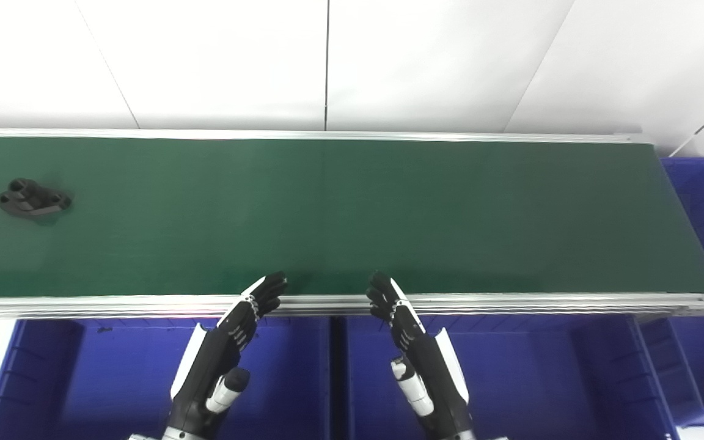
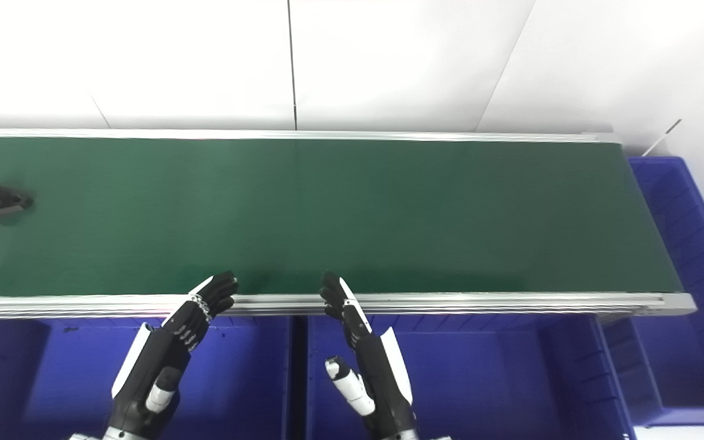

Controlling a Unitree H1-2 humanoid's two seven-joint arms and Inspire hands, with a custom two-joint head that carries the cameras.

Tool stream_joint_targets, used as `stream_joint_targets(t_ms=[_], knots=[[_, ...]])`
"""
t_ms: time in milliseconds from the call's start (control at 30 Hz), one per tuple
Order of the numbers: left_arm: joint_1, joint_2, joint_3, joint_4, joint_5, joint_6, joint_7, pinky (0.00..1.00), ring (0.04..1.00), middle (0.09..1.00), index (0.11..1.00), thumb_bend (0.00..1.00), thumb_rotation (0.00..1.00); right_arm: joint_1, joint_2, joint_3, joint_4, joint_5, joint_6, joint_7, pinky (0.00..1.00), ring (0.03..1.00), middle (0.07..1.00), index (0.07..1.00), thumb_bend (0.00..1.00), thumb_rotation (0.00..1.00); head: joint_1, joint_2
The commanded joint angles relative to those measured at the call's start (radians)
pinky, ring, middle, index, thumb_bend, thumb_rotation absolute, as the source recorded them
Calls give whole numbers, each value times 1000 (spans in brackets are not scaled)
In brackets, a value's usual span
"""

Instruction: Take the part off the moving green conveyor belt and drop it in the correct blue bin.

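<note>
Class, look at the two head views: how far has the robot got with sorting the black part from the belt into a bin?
Nothing looks done yet. The black part lies at the far left of the green belt, untouched. Both the left hand and right hand are open and empty at the belt's near edge. Grasping and dropping it into a blue bin remain.

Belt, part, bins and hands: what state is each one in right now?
Belt: bare except for one part.
Part: lying flat at the far left, untouched.
Bins: look empty.
Left hand: open, holding nothing.
Right hand: open, holding nothing.
</note>
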Motion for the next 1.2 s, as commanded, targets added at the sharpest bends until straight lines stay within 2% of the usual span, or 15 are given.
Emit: stream_joint_targets(t_ms=[0,467,533,567,667,800,1067,1167], knots=[[7,-3,3,-31,-6,-14,-7,885,901,883,873,898,946,9,11,0,-40,1,6,12,888,922,943,952,832,1000,2,-3],[7,-14,13,-19,-5,-18,-15,890,899,883,869,928,928,12,11,-9,-33,5,-1,23,886,921,949,954,830,1000,17,-18],[9,-15,12,-14,-5,-20,-16,892,901,885,870,928,929,14,10,-10,-29,4,-5,24,886,920,948,953,831,1000,21,-33],[10,-16,11,-7,-3,-28,-16,893,902,885,871,929,929,16,8,-10,-22,6,-12,24,886,920,947,952,831,1000,19,-69],[16,-21,8,10,5,-49,-13,882,899,884,867,904,932,20,2,-13,-3,11,-37,22,882,919,945,948,829,991,28,-87],[18,-31,-2,43,17,-81,-12,872,894,886,865,880,930,29,-12,-23,21,12,-66,17,870,907,932,940,841,991,79,-127],[11,-66,-4,87,38,-114,0,849,881,874,853,914,901,32,-35,-48,46,-13,-102,11,858,904,940,936,860,1000,128,-157],[6,-80,5,94,44,-117,11,858,887,876,856,936,902,48,-29,-79,43,-69,-135,-32,882,926,954,944,835,1000,126,-166]])
